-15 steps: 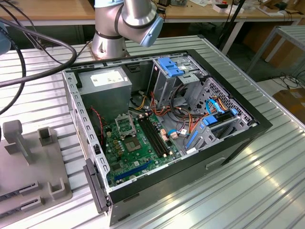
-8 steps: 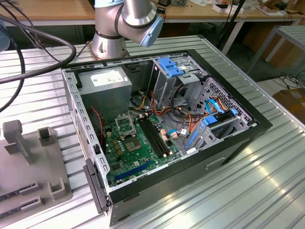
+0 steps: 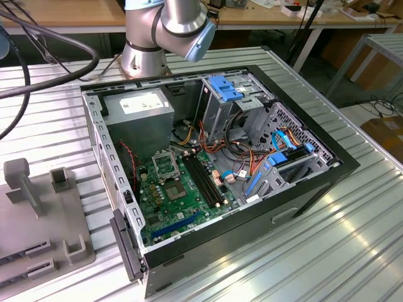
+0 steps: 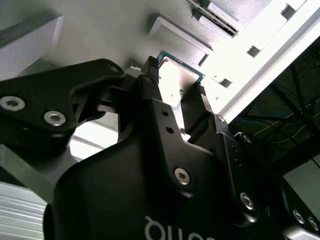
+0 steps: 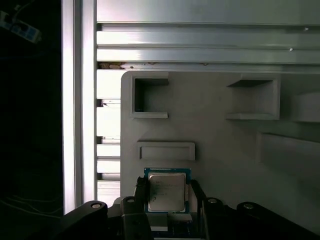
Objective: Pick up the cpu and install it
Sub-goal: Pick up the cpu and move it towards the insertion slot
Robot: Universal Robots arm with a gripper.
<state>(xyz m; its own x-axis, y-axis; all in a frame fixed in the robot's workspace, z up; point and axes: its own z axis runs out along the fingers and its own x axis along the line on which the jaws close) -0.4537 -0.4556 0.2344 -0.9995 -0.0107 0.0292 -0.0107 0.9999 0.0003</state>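
Gripper (image 5: 168, 183) fills the foreground of the first wrist view, jaws spread, one black finger on each side of the cpu (image 5: 167, 194). Cpu lies flat on grey tray (image 5: 225, 150), just beside a raised rectangular frame (image 5: 166, 151). Exterior view adds the open computer case (image 3: 315, 182) on the slatted table (image 3: 352, 251). Inside: green motherboard (image 3: 182, 201), socket (image 3: 165, 165), memory slots (image 3: 204, 179).

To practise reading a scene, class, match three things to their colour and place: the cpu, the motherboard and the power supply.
Things:
1. cpu
2. motherboard
3. power supply

Colour and place:
a. green, lying flat inside the computer case
b. grey box in the case's corner nearest the arm's base
c. silvery top, at the grey fixture plate, outside the case

Pairs: 1-c, 2-a, 3-b.
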